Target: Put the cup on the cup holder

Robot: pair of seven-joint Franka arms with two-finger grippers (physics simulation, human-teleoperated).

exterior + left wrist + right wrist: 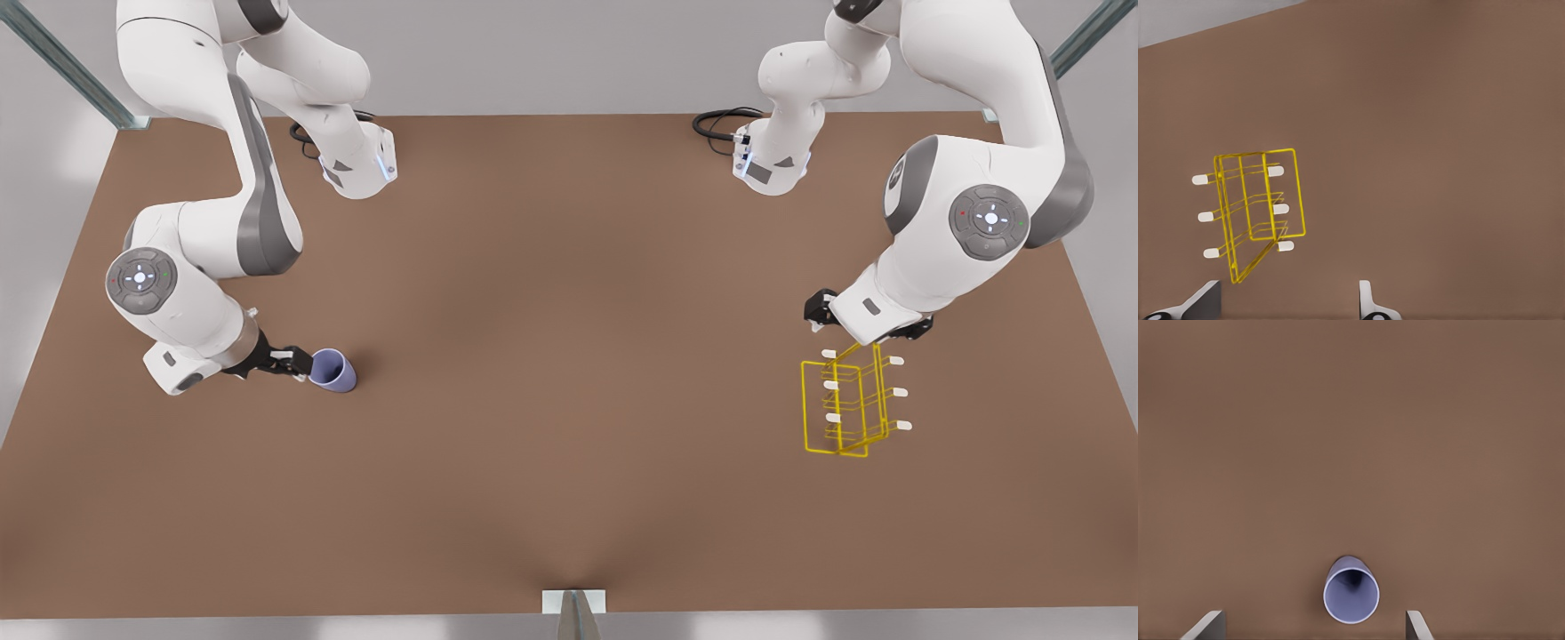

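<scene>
1 cup holder [846, 407], 6 pegs | 1 cup [333, 370] | L hand [1286, 301] + R hand [1316, 625]: both agape

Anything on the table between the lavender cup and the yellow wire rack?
Nothing: in the front view, only bare brown table separates the pale lavender-blue cup from the yellow wire rack.

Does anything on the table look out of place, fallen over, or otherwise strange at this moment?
Nothing stands out. The cup stands upright on the table, mouth up, beside the open right gripper. The cup holder stands on its base on the front view's right, below the open left gripper. Nothing is spilled or broken.
</scene>
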